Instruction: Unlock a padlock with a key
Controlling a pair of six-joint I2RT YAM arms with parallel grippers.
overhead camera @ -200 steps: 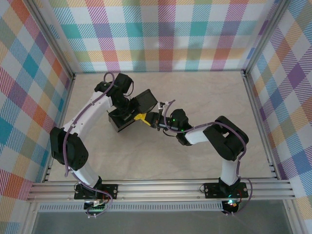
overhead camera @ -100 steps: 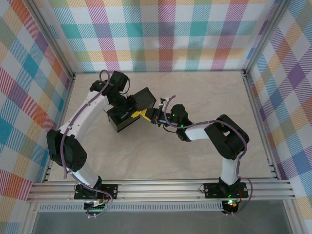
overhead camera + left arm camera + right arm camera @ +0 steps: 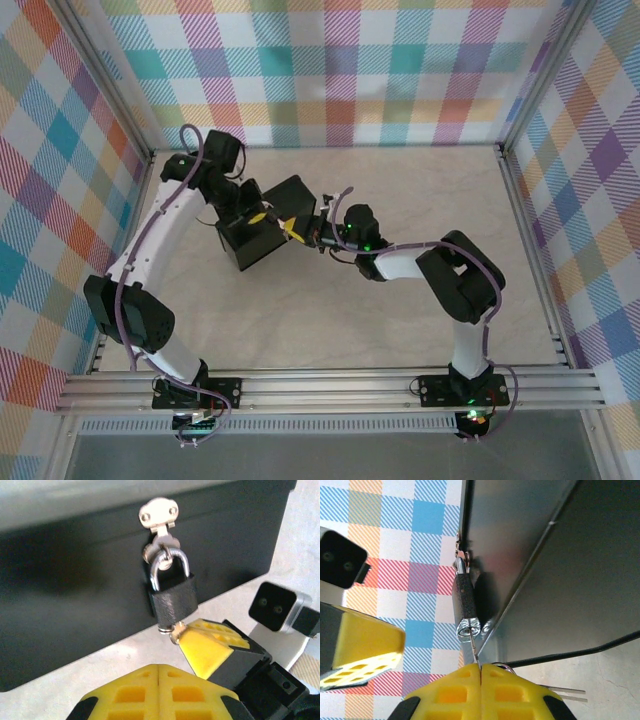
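Note:
The small dark padlock [image 3: 174, 597] hangs by its silvery shackle from the hasp [image 3: 159, 515] on the front of the black box [image 3: 75, 580]. In the right wrist view the padlock [image 3: 465, 605] is edge-on, and the thin key [image 3: 474, 651] runs from its keyhole down into my right gripper [image 3: 481, 667], which is shut on the key. My left gripper [image 3: 159, 669] is shut with nothing between its pads, a short way below the padlock and apart from it. From above, the left gripper [image 3: 260, 216] and right gripper [image 3: 289, 229] meet at the box [image 3: 250, 245].
The box's lid [image 3: 298, 200] is shut. Plaid walls [image 3: 330, 70] and metal frame rails [image 3: 330, 385] enclose the beige table [image 3: 400, 330]. The right arm's wrist camera [image 3: 275, 607] sits close beside my left fingers.
The left arm has swung back and left, drawing its gripper along the box front. The right gripper has stayed at the padlock with the key.

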